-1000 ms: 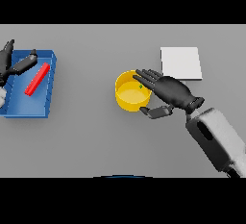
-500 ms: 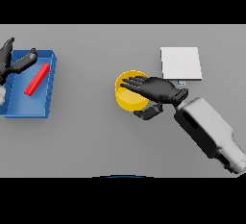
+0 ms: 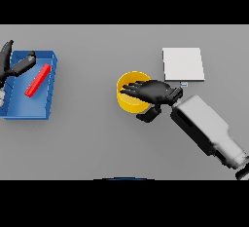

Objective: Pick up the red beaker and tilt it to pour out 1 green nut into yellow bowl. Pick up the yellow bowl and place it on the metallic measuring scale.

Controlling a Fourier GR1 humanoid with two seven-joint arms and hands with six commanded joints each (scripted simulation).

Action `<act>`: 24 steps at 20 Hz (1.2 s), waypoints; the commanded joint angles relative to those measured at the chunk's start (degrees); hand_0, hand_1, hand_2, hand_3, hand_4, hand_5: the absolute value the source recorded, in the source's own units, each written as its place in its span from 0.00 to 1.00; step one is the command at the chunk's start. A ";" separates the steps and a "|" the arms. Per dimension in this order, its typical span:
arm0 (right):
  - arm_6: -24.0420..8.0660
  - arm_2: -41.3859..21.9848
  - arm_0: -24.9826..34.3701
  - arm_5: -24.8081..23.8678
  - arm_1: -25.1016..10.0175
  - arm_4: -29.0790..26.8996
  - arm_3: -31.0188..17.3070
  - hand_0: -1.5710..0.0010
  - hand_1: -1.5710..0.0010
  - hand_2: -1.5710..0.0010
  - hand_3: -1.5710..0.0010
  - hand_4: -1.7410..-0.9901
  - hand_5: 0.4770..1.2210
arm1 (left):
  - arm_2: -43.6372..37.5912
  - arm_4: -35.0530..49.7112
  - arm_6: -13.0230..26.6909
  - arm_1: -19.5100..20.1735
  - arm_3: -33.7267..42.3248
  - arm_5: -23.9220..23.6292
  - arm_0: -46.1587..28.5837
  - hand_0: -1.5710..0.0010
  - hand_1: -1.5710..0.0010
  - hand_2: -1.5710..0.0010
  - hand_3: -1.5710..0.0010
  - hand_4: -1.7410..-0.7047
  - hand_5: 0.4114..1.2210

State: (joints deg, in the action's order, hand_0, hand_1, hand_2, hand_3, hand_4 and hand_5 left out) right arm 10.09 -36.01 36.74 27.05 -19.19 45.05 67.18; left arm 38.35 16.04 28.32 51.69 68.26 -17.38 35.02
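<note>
The yellow bowl [image 3: 126, 102] sits mid-table. My right hand [image 3: 154, 91] lies across its right side, palm down, fingers stretched straight over the bowl's opening, while the thumb [image 3: 148, 116] hangs outside the near rim. What the bowl holds is hidden. A red bar-shaped beaker [image 3: 38, 80] lies slanted in the blue tray [image 3: 23, 106] at the far left. My left hand [image 3: 11, 63] hovers over the tray's far left corner with fingers spread, holding nothing. The pale square measuring scale [image 3: 183, 64] lies flat to the right of the bowl and farther back.
A small pale part of my left wrist shows at the picture's left edge. My right forearm [image 3: 204, 129] slants in from the lower right, passing just in front of the scale.
My right hand has slid left, from beside the bowl's right rim to over its opening, and the forearm has swung in behind it. The left hand, bowl and beaker stayed put.
</note>
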 commanded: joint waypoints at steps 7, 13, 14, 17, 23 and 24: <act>-0.98 -1.85 1.83 -0.12 1.10 2.16 -2.95 0.84 0.85 0.85 0.84 0.47 0.57 | -0.13 0.07 -0.11 -0.07 -0.30 0.57 0.87 1.00 1.00 1.00 1.00 0.91 0.38; 0.07 -2.29 1.40 4.70 -0.30 0.40 -1.43 0.22 0.24 0.25 0.41 0.15 0.89 | -0.53 0.25 0.48 1.15 1.05 0.06 0.52 1.00 1.00 1.00 1.00 0.91 0.39; -0.23 -2.13 1.30 4.94 -0.35 0.02 -1.18 0.18 0.19 0.20 0.35 0.12 0.91 | -0.67 0.54 0.49 1.30 1.27 0.17 0.35 1.00 1.00 1.00 1.00 0.91 0.39; -1.09 -2.40 1.07 4.68 -0.55 -0.40 -0.27 0.09 0.10 0.14 0.26 0.06 0.95 | -0.46 0.45 0.35 1.17 1.49 -0.09 -0.05 1.00 1.00 1.00 1.00 0.91 0.39; -2.85 -0.47 2.00 6.81 -2.44 -3.22 3.24 0.02 0.03 0.05 0.24 0.02 0.99 | -0.56 0.29 0.75 1.97 2.60 -0.93 -0.54 1.00 1.00 1.00 1.00 0.91 0.39; -2.38 -0.17 1.92 7.31 -3.60 -3.89 4.69 0.02 0.02 0.06 0.19 0.01 0.99 | -0.70 0.47 0.59 1.87 2.59 -0.85 -0.48 1.00 1.00 1.00 1.00 0.91 0.39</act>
State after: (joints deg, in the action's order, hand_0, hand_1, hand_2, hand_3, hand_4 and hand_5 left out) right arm 7.83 -36.17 38.68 34.39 -22.84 41.06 71.88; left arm 37.65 16.51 28.87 53.56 70.85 -18.22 34.54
